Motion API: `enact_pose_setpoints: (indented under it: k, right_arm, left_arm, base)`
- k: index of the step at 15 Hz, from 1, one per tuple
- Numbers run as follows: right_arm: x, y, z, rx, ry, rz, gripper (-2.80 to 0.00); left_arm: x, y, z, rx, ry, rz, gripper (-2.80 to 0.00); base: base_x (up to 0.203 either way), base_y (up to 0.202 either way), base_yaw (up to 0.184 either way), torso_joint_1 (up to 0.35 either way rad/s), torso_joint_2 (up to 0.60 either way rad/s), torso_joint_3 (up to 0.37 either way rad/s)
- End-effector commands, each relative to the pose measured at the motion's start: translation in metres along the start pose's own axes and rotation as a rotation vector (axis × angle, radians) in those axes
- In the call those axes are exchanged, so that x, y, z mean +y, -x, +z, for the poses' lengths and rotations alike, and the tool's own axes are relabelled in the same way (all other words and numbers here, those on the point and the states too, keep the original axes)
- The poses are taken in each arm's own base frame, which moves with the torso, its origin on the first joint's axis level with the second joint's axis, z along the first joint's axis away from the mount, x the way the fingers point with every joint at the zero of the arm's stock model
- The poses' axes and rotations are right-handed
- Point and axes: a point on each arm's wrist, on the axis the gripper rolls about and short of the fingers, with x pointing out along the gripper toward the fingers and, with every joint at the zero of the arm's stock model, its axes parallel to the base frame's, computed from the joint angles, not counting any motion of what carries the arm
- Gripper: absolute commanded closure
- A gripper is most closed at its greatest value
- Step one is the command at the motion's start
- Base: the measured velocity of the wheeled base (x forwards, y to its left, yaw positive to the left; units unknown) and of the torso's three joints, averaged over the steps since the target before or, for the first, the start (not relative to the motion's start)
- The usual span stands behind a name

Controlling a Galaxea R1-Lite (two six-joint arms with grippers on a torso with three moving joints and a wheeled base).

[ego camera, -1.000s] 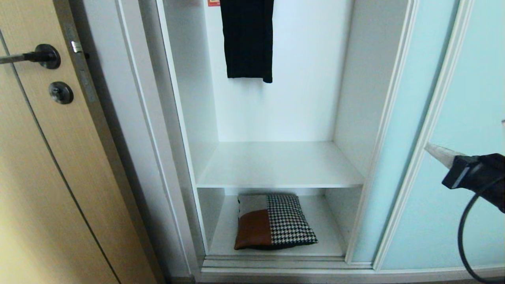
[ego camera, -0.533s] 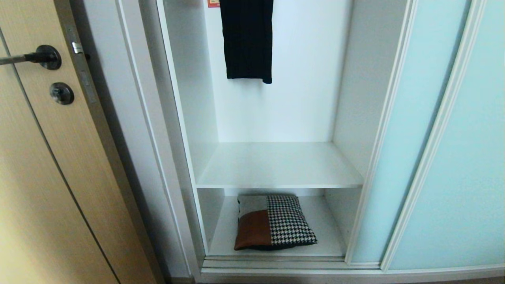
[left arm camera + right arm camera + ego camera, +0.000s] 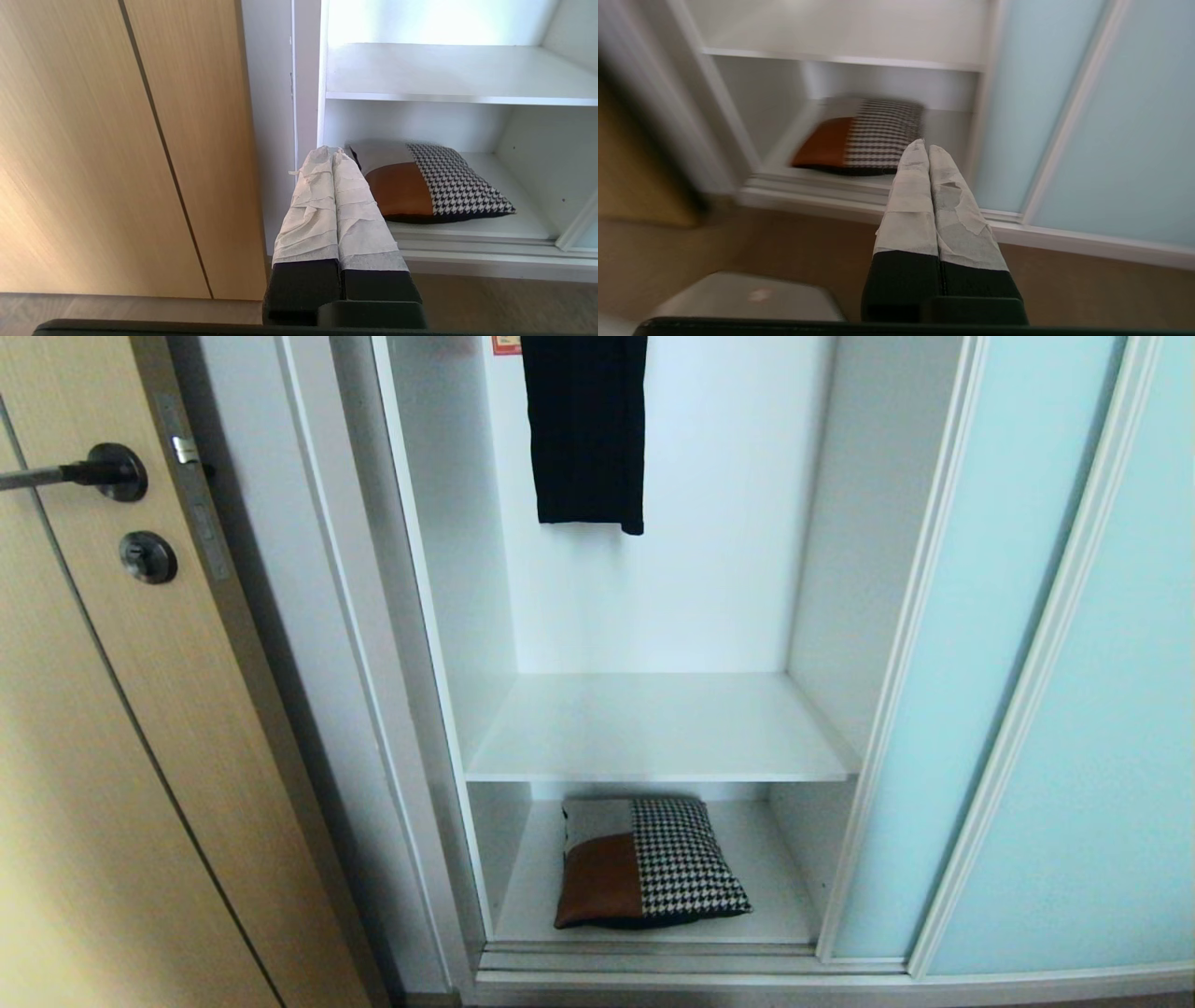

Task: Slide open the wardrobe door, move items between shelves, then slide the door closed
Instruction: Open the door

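Note:
The sliding wardrobe door (image 3: 971,644), frosted aqua glass in a silver frame, stands pushed to the right, leaving the wardrobe open. A patchwork cushion (image 3: 649,861) of rust-brown, cream and houndstooth lies on the bottom shelf (image 3: 784,905); the shelf above (image 3: 658,728) is bare. Neither arm shows in the head view. My left gripper (image 3: 332,153) is shut and empty, low in front of the wardrobe's left side, short of the cushion (image 3: 432,186). My right gripper (image 3: 923,145) is shut and empty, low over the floor before the door (image 3: 1034,116), with the cushion (image 3: 859,140) beyond it.
A light wooden door (image 3: 103,756) with a black lever handle (image 3: 84,474) stands left of the wardrobe. A black garment (image 3: 586,429) hangs inside above the shelves. A second aqua panel (image 3: 1111,728) fills the right. A grey part of the robot base (image 3: 747,296) lies below the right gripper.
The right arm, seen before the aqua door at the right edge a second ago, has dropped out of the head view. The door's edge has slid a little further right. The cushion has not moved.

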Motion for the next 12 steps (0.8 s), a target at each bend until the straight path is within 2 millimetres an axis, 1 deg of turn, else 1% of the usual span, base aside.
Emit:
enact_pose_setpoints:
  k: [1,2,4,5,6,8,12]
  right_arm:
    - [-0.002,-0.007,-0.025,-0.030,0.012,-0.023,0.00]
    - [-0.003,-0.006,-0.036,-0.073,0.033,-0.035,0.00]
    - [-0.003,0.002,-0.046,-0.154,0.067,-0.052,0.00]
    - [-0.003,0.000,-0.050,-0.165,0.075,-0.061,0.00]
    - [-0.003,0.000,-0.050,-0.167,0.067,-0.074,0.00]
    - [-0.004,0.000,-0.055,-0.105,0.041,-0.111,0.00]
    - [-0.004,0.000,-0.055,-0.113,0.033,-0.111,0.00]
  left_arm:
    - [0.000,0.000,0.000,0.001,0.000,0.001,0.00]
    - [0.000,0.000,0.000,0.003,0.001,0.001,0.00]
    - [0.000,0.000,0.000,0.003,0.001,0.001,0.00]
    - [0.000,0.000,0.000,0.002,0.001,0.001,0.00]
    - [0.000,0.000,0.000,0.003,0.001,0.001,0.00]
    - [0.000,0.000,0.000,0.003,0.001,0.001,0.00]
    - [0.000,0.000,0.000,0.002,0.001,0.001,0.00]
  base:
    - [0.000,0.000,0.000,0.000,0.00,0.000]
    - [0.000,0.000,0.000,0.000,0.00,0.000]
    - [0.000,0.000,0.000,0.000,0.00,0.000]
    - [0.000,0.000,0.000,0.000,0.00,0.000]
    - [0.000,0.000,0.000,0.000,0.00,0.000]
    - [0.000,0.000,0.000,0.000,0.00,0.000]
    - [0.000,0.000,0.000,0.000,0.00,0.000]
